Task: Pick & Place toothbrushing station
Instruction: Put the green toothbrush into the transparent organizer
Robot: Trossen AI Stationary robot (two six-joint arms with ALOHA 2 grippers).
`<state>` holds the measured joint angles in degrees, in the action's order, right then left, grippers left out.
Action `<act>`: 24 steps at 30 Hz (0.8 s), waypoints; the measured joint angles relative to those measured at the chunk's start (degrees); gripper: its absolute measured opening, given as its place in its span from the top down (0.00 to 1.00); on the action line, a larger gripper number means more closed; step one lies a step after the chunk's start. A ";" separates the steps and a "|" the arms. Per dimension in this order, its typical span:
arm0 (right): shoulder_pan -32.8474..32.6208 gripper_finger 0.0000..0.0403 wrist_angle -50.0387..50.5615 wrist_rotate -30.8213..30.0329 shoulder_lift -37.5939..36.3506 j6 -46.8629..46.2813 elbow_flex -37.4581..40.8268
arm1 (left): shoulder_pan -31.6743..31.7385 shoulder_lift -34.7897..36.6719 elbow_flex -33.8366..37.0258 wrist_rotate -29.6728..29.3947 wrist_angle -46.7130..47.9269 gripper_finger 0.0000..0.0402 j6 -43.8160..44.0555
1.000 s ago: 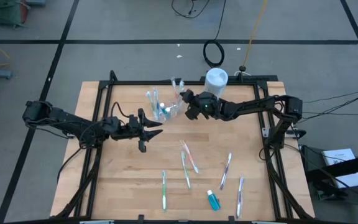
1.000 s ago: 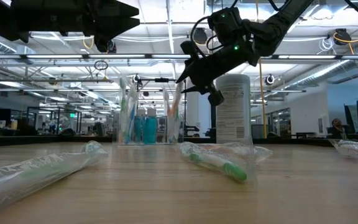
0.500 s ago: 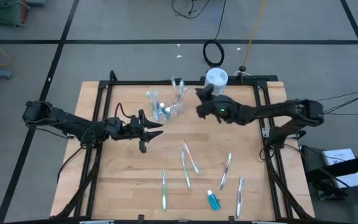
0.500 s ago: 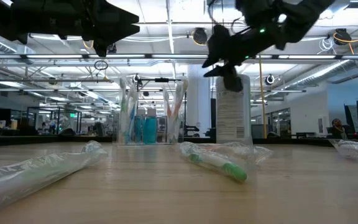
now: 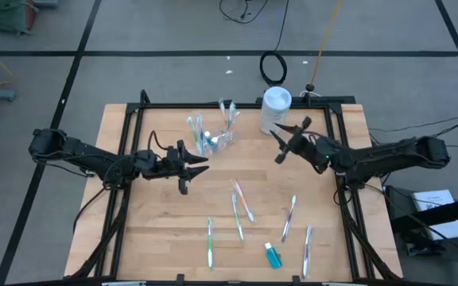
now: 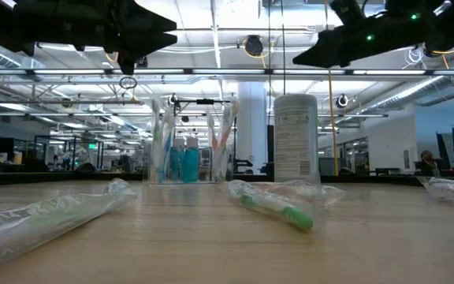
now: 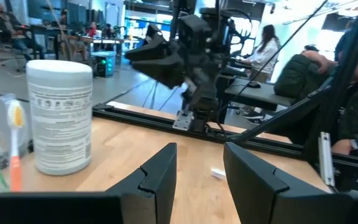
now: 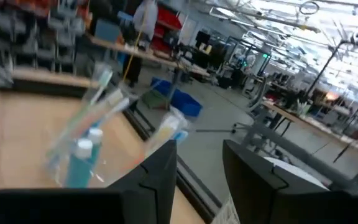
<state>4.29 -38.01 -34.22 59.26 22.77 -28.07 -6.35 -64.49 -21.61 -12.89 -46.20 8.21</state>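
A small clear cup (image 5: 213,137) stands upright near the table's far edge, holding several toothbrushes and blue tubes; it also shows in the low view (image 6: 187,162) and the right wrist view (image 8: 82,152). Several wrapped toothbrushes (image 5: 242,200) and one blue tube (image 5: 273,256) lie flat on the near half of the table. My right gripper (image 5: 289,140) hovers open and empty to the right of the cup, below the white canister (image 5: 277,103), high above the table (image 6: 314,55). My left gripper (image 5: 189,167) hovers open and empty on the near-left side of the cup.
The white canister (image 6: 295,138) stands upright at the far edge, right of the cup. Black frame rails (image 5: 237,106) border the table. Wrapped toothbrushes (image 6: 278,207) lie close to the low camera. People sit beyond the table (image 7: 347,93).
My right gripper has drawn back from the cup toward the table's right edge and risen, turning as it went. The cup and its toothbrushes have stayed in place.
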 joint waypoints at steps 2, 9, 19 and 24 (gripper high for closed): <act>-0.50 0.70 -1.05 -0.13 -1.93 -2.12 1.33 | 0.00 0.00 0.00 -1.16 0.07 0.66 0.01; -0.56 0.71 -2.99 1.88 -3.88 -14.28 3.91 | 0.02 0.00 0.00 -2.84 0.70 0.66 -0.01; -0.56 0.71 -4.07 17.54 -3.65 -25.54 4.02 | 0.07 -0.02 0.00 -2.11 1.07 0.66 -0.53; -0.54 0.71 -3.49 19.32 -3.65 -28.35 4.02 | 0.09 -0.02 0.00 4.03 1.14 0.66 -0.53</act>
<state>3.75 -41.50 -14.90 55.61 -5.58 -24.05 -6.26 -64.51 -21.61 -8.86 -45.06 7.68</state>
